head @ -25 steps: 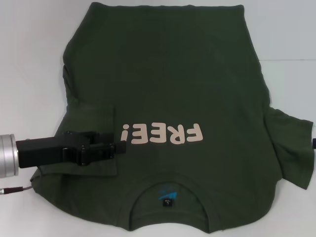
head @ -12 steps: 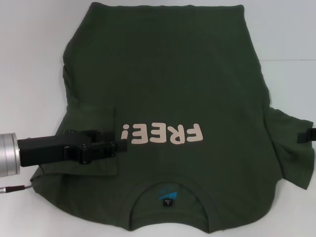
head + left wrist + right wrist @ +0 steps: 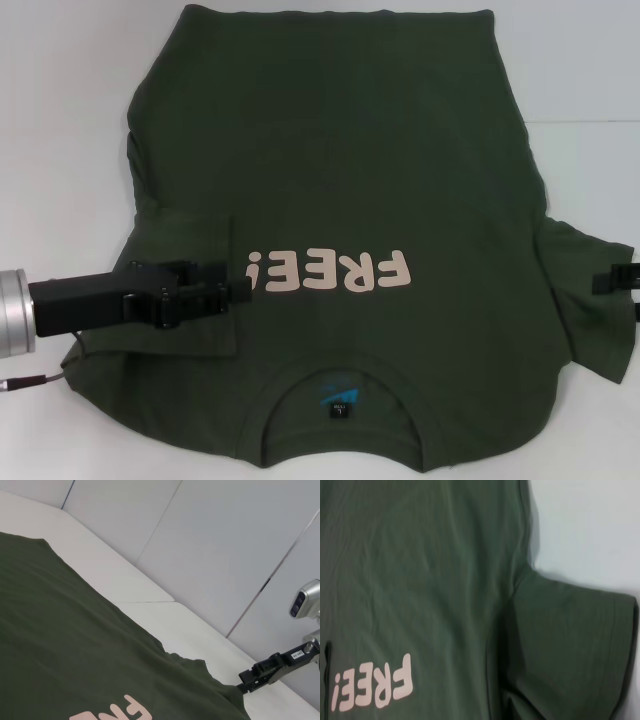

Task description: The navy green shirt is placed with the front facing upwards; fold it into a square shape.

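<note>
Navy green shirt (image 3: 340,200) spread front-up across the white counter (image 3: 60,120), collar at the near edge; left end effector (image 3: 238,291) on the folded-in left sleeve, grip state unclear; right end effector (image 3: 612,282) at the right sleeve, grip state unclear

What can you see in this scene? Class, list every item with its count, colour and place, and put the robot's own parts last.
navy green shirt: one, dark olive green, spread front up across the table, its left sleeve already folded in over the body, its right sleeve out flat.
FREE! lettering: one print, pale pink, on the chest.
label: one, blue, inside the collar at the near edge.
table: one, white, under the shirt.
wall panels: several, pale grey, behind the table.
left pincer: one, black, low over the folded left sleeve beside the lettering.
right pincer: one, black, at the outer edge of the right sleeve.
</note>
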You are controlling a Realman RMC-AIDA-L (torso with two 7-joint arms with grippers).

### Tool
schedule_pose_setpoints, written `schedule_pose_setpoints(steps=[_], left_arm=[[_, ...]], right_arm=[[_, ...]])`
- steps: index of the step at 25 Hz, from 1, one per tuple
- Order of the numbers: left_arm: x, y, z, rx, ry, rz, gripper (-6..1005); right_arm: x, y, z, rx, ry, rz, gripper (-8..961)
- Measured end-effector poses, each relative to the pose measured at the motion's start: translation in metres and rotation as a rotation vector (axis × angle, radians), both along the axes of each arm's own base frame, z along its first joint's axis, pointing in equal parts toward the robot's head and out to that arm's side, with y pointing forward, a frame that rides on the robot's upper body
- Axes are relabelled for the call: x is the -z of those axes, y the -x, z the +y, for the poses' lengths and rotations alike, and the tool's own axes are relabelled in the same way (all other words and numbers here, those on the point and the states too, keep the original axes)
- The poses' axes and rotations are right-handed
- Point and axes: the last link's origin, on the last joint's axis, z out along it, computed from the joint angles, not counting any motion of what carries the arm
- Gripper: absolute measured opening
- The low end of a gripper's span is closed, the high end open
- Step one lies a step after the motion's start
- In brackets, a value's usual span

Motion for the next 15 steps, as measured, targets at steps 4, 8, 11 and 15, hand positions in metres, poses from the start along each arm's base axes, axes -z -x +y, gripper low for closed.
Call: schedule_pose_setpoints(steps=[4, 8, 11, 15], left_arm=[[-0.0002, -0.0003, 0.0004, 0.001, -0.001, 0.000, 600], [-0.0003, -0.0006, 0.0007, 0.002, -0.002, -0.001, 600], [-0.0012, -0.0005, 0.0012, 0.000, -0.006, -0.002, 600], [-0.0018, 0.0002, 0.0011, -0.002, -0.010, -0.003, 600]], right_arm=[[0.0044, 0.0017, 0.0016, -0.008, -0.003, 0.004, 874], [0.0083, 0.0050, 0.0019, -0.011, 0.009, 0.014, 869], [0.0082, 0.0051, 0.0009, -0.005, 0.015, 0.016, 865], [0.0040, 0.0036, -0.0013, 0.003, 0.009, 0.027, 860]])
